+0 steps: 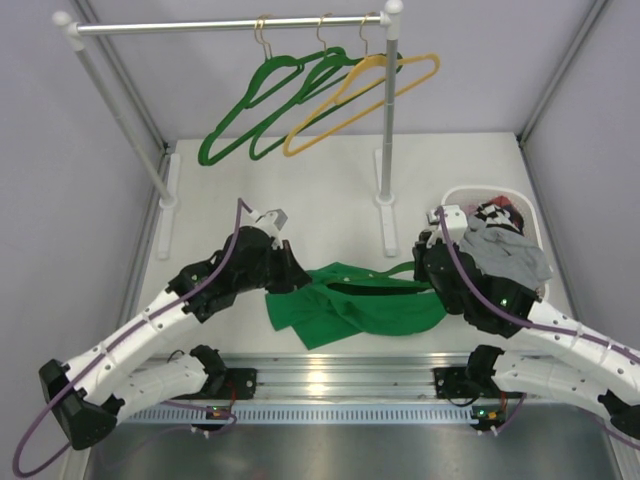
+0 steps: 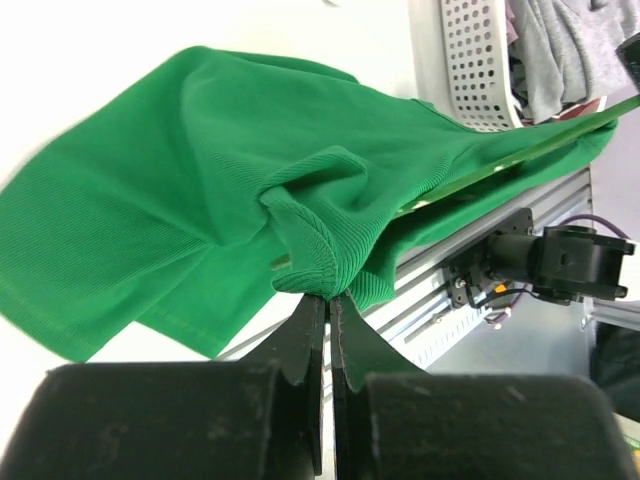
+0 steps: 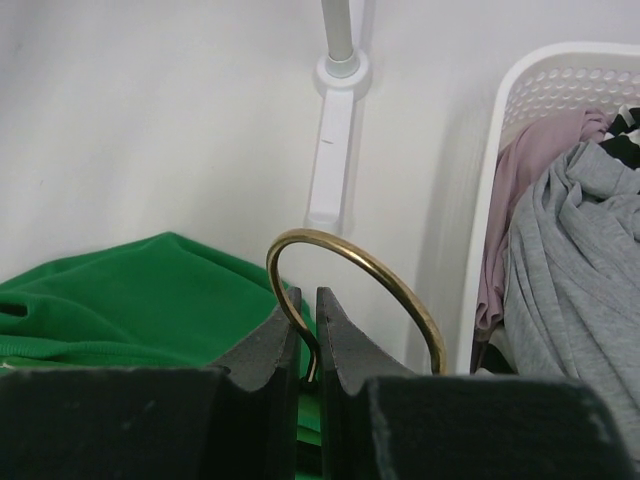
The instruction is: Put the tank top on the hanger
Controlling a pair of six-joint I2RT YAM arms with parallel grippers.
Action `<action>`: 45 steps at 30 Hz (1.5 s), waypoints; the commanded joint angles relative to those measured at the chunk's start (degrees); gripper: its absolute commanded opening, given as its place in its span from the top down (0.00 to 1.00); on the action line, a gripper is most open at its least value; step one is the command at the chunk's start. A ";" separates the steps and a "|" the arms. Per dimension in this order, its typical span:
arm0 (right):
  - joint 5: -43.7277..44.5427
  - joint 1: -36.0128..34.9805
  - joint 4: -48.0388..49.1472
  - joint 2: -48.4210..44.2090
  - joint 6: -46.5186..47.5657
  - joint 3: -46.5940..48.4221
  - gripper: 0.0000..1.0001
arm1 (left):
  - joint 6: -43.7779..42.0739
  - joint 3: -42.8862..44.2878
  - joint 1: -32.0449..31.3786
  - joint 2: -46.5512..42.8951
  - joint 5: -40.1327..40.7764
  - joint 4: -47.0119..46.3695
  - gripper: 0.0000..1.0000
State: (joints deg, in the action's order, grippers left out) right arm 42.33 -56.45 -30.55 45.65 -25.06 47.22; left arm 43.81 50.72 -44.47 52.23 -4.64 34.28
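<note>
the main risk is the cloth slipping: the left gripper (image 2: 328,300) pinches only a small ribbed fold at the edge of the tank top (image 1: 350,310), so a hard pull could tear that fold free, or drag the whole garment along the hanger (image 2: 540,145) rather than over its shoulder. the second risk is at the hook (image 3: 360,254). the right gripper (image 3: 305,312) holds thin round wire, which could twist between the fingers, tilting the hanger and letting the cloth slide off.

the tank top lies bunched on the table (image 1: 200,200) between the two arms, left of the basket (image 1: 530,208). one hanger arm shows as a green bar running out of the cloth toward the right; how far it sits inside i cannot tell.

the left gripper is clenched, jaws almost meeting, with the green fold caught at the tips. the right gripper is clenched too, jaws nearly together, grasping the hook's lower end, the loop arching above and right of them.
</note>
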 commanded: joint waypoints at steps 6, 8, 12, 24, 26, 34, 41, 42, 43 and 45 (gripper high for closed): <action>0.92 1.25 2.33 2.25 2.56 2.44 1.00 | 2.15 2.28 0.35 5.16 -5.81 -9.22 1.00; 0.39 1.25 2.68 2.78 2.47 2.35 1.00 | 2.33 2.63 0.35 6.04 -6.08 -9.93 1.00; -0.05 1.25 3.73 3.13 2.29 2.61 1.00 | 2.33 3.68 0.26 7.53 -7.83 -12.04 1.00; -5.76 1.25 5.23 3.92 2.12 6.57 1.00 | 0.31 8.87 -0.71 12.72 -6.78 -13.01 0.99; -6.20 1.34 5.76 3.92 1.86 5.34 1.00 | 0.22 10.01 -0.79 13.07 -6.43 -13.19 0.96; -7.34 1.25 7.43 2.78 2.12 4.02 1.00 | -2.32 11.07 -0.79 12.99 -5.46 -10.90 0.74; -9.54 1.25 8.31 3.48 1.15 3.32 1.00 | -4.60 11.15 -0.71 12.11 -5.11 -10.47 0.82; -9.54 1.25 8.31 3.22 1.24 3.32 1.00 | -5.22 11.24 -0.79 12.02 -5.63 -10.20 0.80; -9.72 1.25 8.05 2.96 1.24 3.58 1.00 | -6.01 11.33 -0.71 11.59 -6.16 -9.85 0.76; -9.81 1.25 7.00 2.78 1.94 4.72 1.00 | -9.17 11.33 -0.79 9.23 -6.43 -9.67 0.63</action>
State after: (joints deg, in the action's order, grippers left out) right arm 33.12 -55.96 -26.57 49.54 -23.11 50.52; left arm 39.18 59.44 -45.06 65.17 -10.04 25.36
